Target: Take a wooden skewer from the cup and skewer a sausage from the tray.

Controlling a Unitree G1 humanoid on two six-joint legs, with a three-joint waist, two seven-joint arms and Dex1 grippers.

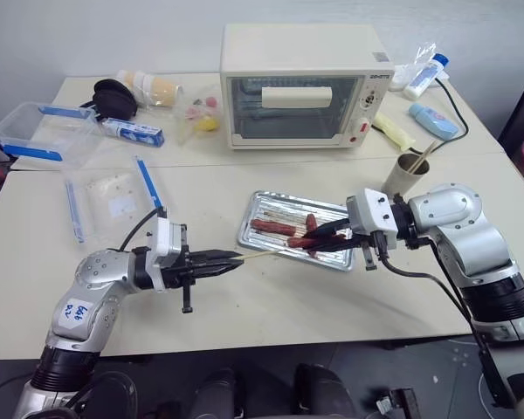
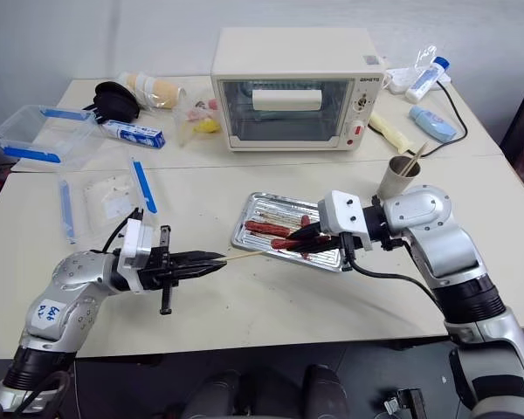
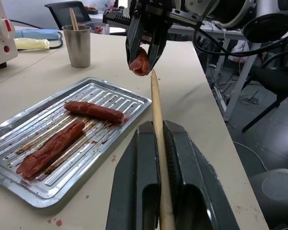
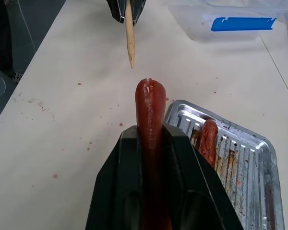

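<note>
The skewer (image 1: 260, 256) is clamped in the closed left pincer (image 1: 230, 259). The sausage (image 4: 150, 115) is gripped by the right pincer (image 1: 319, 237) above the tray (image 1: 253, 208), tip apart. Misalignment could cause glancing or splitting.

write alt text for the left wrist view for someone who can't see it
The left gripper holds a wooden skewer whose tip nearly meets the end of a sausage clamped in the right gripper above the table. Beside them a silver tray holds two more sausages, with a metal cup of skewers behind.
</note>
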